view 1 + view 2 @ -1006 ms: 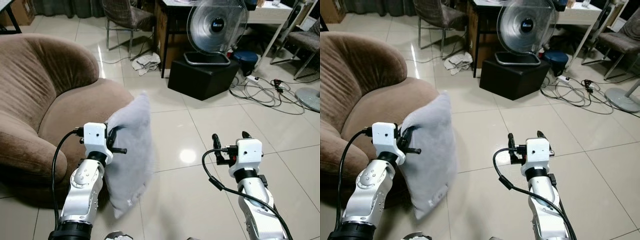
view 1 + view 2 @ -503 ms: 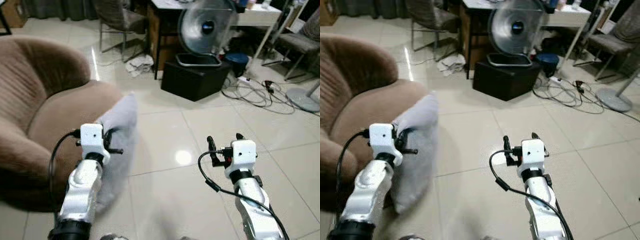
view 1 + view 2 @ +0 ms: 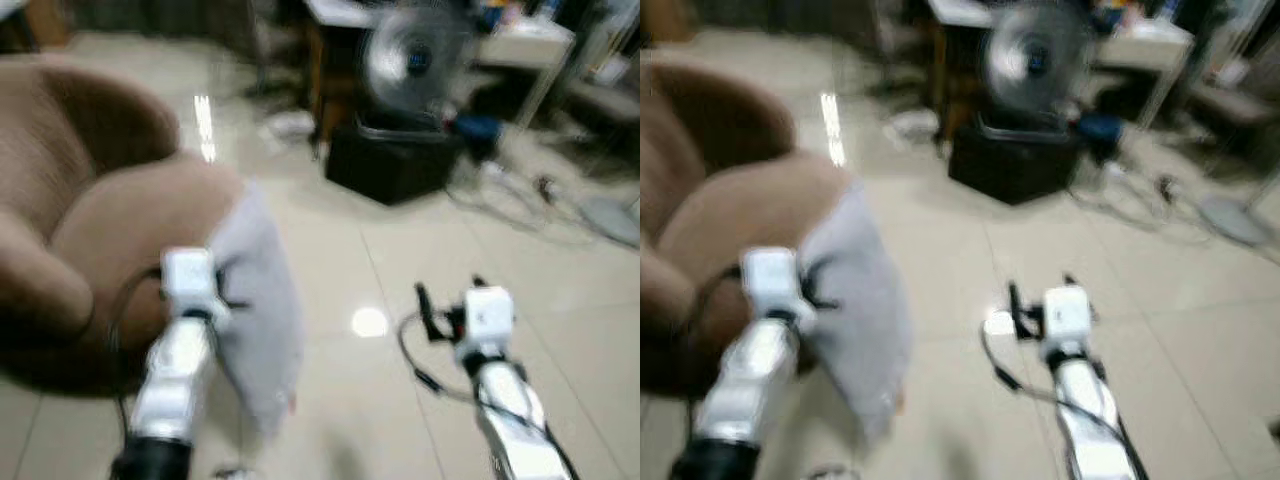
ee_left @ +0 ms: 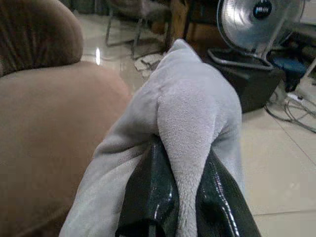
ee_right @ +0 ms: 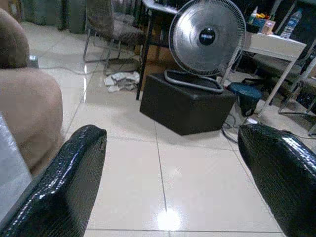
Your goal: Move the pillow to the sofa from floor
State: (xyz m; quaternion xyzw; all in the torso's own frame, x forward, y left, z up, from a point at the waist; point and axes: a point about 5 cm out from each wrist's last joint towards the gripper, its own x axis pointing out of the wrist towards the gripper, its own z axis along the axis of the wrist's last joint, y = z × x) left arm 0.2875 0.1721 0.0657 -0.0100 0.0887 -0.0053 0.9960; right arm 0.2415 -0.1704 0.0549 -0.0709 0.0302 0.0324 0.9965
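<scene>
1. Grey plush pillow [image 4: 192,113] is pinched in a fold by the raised left gripper [image 4: 180,197], hanging clear of the floor, the brown sofa [image 3: 90,200] just beside.
2. Right gripper [image 3: 447,296] is held forward over tile, fingers [image 5: 64,182] spread wide, empty.

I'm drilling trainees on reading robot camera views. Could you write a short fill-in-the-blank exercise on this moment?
1. The left claw is shut on the grey ____.
2. The pillow hangs beside the ____ sofa.
3. The right claw is ____ and holds nothing.
4. On the black box stands a ____.

Missing words: pillow; brown; open; fan
</scene>
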